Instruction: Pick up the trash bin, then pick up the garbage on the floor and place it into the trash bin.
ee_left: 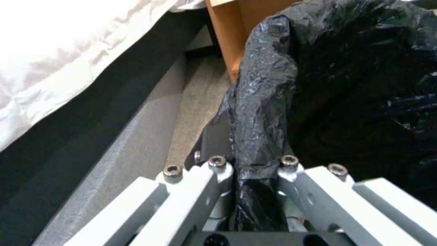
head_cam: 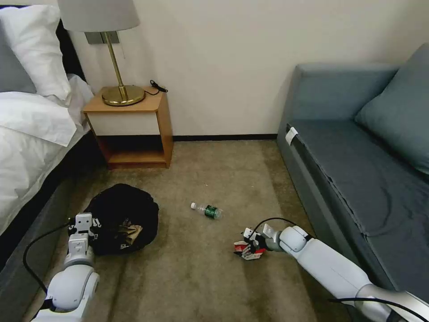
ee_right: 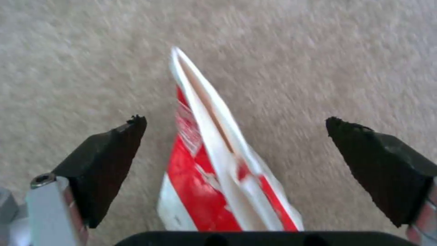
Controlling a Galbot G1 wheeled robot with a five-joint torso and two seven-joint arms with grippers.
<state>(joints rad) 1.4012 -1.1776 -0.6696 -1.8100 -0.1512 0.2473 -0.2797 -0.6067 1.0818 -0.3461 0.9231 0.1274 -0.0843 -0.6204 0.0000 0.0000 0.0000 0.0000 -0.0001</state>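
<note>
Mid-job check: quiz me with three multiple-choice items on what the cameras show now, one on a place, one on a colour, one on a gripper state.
1. Where does the clear bottle lie?
A. on the sofa
B. on the carpet between trash bin and right gripper
C. inside the bin

2. What colours is the carton at the right gripper?
A. red and white
B. blue and yellow
C. all black

3. How is the left gripper?
A. open above the bottle
B. shut on the trash bin rim
C. holding the lamp

Answers: 1 B, it rests on open floor. 2 A, red panels with white folds. 3 B, the black bag edge is pinched between its fingers.
</note>
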